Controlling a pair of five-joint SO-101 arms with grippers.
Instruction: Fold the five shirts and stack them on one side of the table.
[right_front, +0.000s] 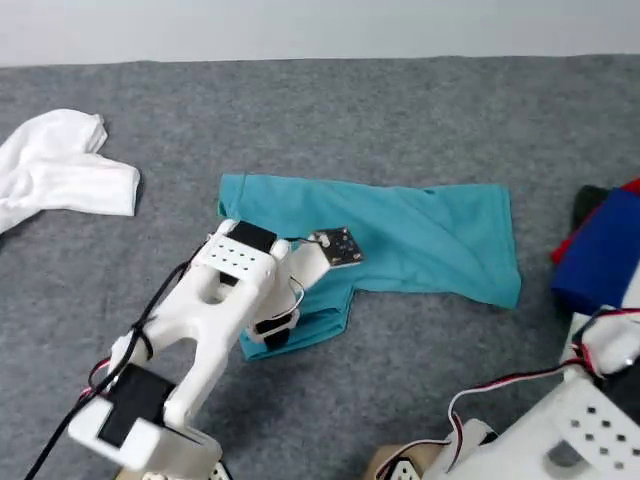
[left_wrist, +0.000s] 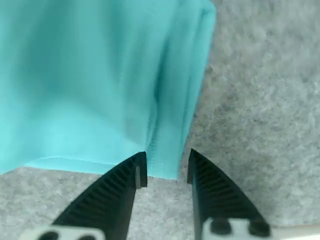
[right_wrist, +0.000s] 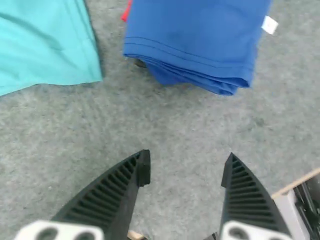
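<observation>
Teal shirt lies spread flat mid-table, partly folded, w/ one flap reaching toward the near edge. Left gripper sits at that flap's hem. Its jaws are a narrow gap apart, w/ the folded hem edge just at the tips, not pinched. In the high view the left arm covers part of the flap's left side.

Table is grey & felt-like. White shirt lies crumpled at the table's left side, well apart from the teal one, partly cut off by the frame. At the right edge a folded blue shirt tops a stack. A red shirt & a dark garment peek from under it, mostly hidden, also cut off. Right gripper hovers over bare table near the stack, jaws wide apart.
</observation>
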